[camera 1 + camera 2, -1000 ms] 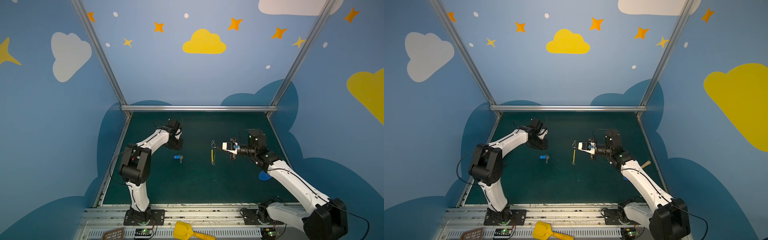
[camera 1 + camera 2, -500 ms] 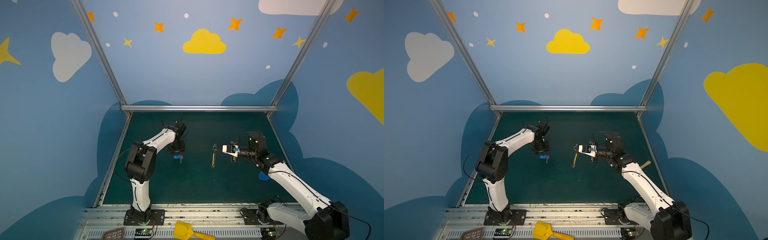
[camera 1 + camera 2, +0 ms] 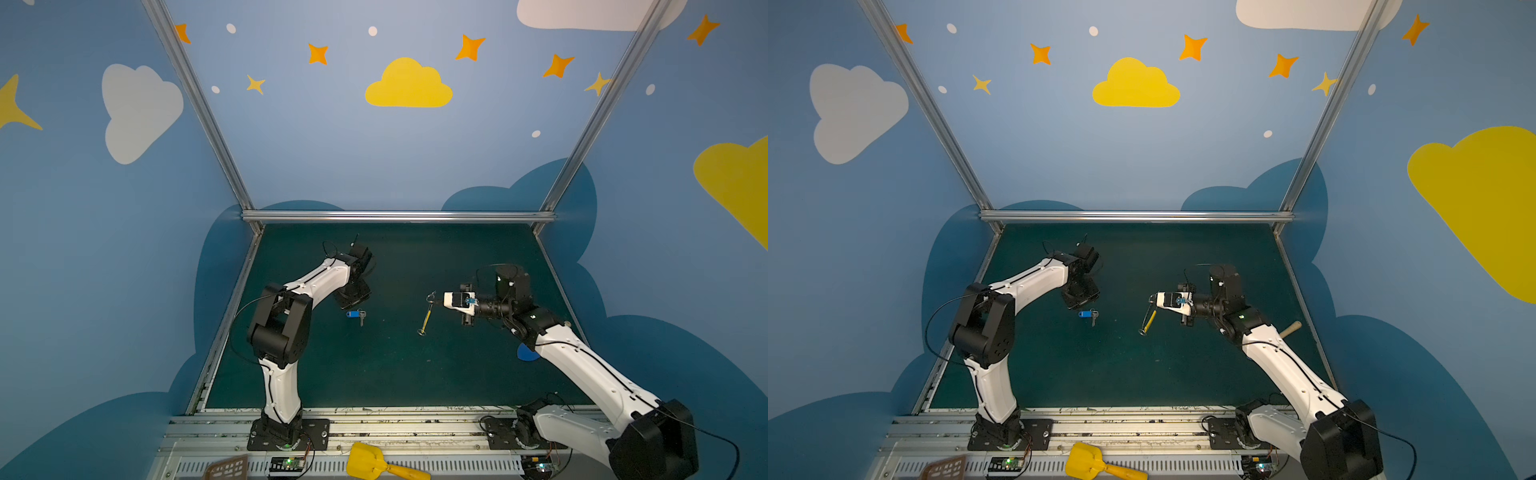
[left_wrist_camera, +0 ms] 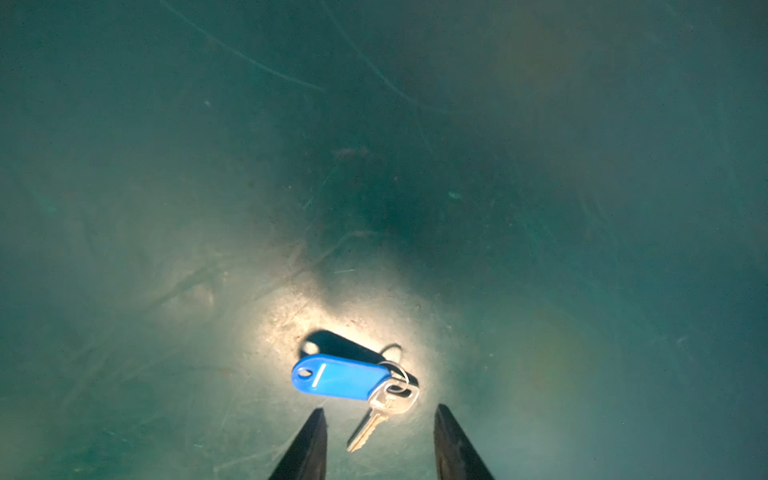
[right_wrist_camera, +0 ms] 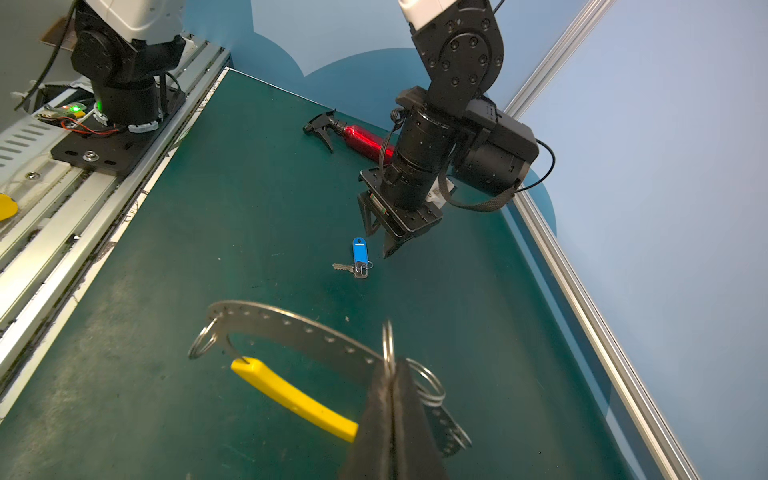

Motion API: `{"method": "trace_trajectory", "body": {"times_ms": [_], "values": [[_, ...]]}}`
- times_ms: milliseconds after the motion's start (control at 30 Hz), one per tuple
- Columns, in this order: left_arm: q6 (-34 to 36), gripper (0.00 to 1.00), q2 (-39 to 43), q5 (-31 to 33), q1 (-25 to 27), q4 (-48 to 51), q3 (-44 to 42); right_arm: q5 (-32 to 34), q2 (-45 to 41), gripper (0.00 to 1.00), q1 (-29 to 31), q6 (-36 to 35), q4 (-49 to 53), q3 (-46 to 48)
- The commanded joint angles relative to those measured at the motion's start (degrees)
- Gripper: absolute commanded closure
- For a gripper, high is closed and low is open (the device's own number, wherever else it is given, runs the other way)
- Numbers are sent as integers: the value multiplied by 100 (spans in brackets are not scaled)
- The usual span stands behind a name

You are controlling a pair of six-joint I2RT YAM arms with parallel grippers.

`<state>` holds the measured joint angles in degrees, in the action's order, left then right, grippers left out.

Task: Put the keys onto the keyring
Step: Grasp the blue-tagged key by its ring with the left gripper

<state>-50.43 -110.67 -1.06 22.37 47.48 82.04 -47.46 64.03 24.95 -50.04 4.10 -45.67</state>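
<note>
The keys (image 4: 340,378) pair a glossy blue plastic tag with a bright silver metal blade. The keyring (image 5: 291,331) is dull grey perforated metal with a smooth yellow plastic section and shiny wire loops. The green table mat (image 4: 166,199) looks matt and scratched.

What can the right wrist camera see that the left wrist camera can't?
Only the right wrist view shows the keyring pinched in the shut right gripper, a red spray bottle and the left gripper from outside. Only the left wrist view shows the bright light patch and dark shadow by the keys. Both show the keys lying on the green table, with the open left gripper close by.
</note>
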Motion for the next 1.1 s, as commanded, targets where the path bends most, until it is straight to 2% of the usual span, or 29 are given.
{"method": "trace_trajectory", "body": {"times_ms": [0, 500, 1067], "values": [[-195, 58, -267, -25, 99, 102, 276, -74, 74, 100, 16, -50, -31, 37], [-143, 63, -797, -48, 190, 429, 493, 22, 144, 100, -14, -129, 118, 35], [18, 75, -854, 202, 154, 480, 453, 3, 233, 100, -21, -87, 73, 31]]}}
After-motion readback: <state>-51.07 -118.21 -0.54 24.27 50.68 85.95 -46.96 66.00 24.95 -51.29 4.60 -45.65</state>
